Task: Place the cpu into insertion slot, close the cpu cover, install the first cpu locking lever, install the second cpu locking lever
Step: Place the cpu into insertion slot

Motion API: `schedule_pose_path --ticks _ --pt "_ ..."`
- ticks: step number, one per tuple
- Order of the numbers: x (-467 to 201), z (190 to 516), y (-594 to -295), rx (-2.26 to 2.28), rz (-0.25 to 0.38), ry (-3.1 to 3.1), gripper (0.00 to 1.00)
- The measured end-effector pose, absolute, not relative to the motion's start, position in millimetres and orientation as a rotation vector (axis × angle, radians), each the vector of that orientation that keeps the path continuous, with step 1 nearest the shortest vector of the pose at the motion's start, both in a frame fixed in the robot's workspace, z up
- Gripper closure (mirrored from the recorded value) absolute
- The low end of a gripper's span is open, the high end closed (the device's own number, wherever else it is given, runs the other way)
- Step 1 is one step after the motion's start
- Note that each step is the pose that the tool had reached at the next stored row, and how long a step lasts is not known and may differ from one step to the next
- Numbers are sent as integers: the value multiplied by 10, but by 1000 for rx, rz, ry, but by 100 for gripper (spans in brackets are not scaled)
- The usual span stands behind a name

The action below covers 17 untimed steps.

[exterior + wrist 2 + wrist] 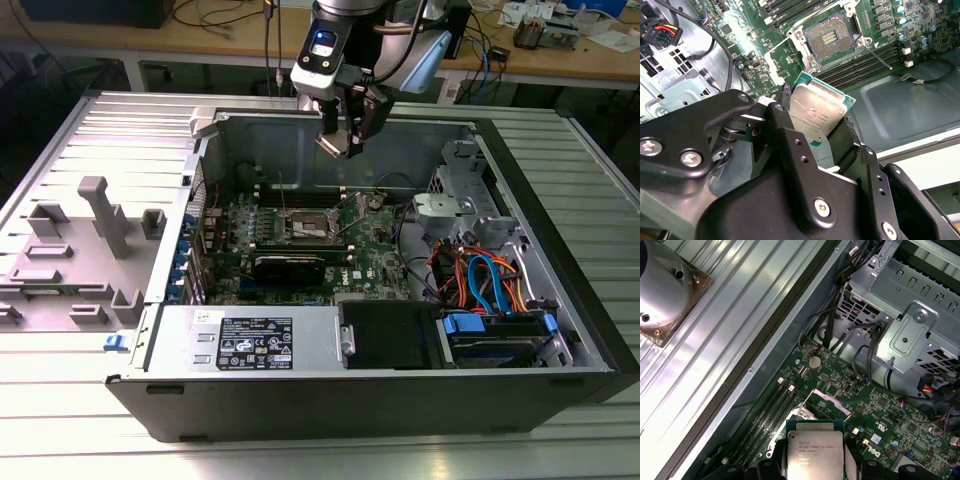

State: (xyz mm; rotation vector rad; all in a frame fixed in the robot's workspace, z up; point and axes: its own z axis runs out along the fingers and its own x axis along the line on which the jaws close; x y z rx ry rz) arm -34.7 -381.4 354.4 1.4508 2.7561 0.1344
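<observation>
My gripper (340, 143) hangs above the open computer case, shut on the cpu (333, 144), a small pale silvery square chip on a green backing. In both wrist views the black fingers (783, 125) clamp two opposite edges of the cpu (816, 112) (813, 450). The insertion slot (832, 36) lies uncovered on the green motherboard, well below the chip, with its dark centre and silver rim showing (308, 230). A thin locking lever (876, 53) stands free beside it. A silver plate that looks like the raised cpu cover (831, 396) stands just beyond the chip.
Long black memory slots (867, 62) run beside the socket. A black card (290, 266) lies in front of it. The drive cage with orange and blue cables (490, 285) fills the exterior view's right. A grey moulded fixture (90, 240) sits outside the case on the left.
</observation>
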Motion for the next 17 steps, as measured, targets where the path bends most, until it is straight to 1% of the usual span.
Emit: schedule_pose_path --ticks 17 --pt "-434 3500 -3814 1539 132 2704 45"
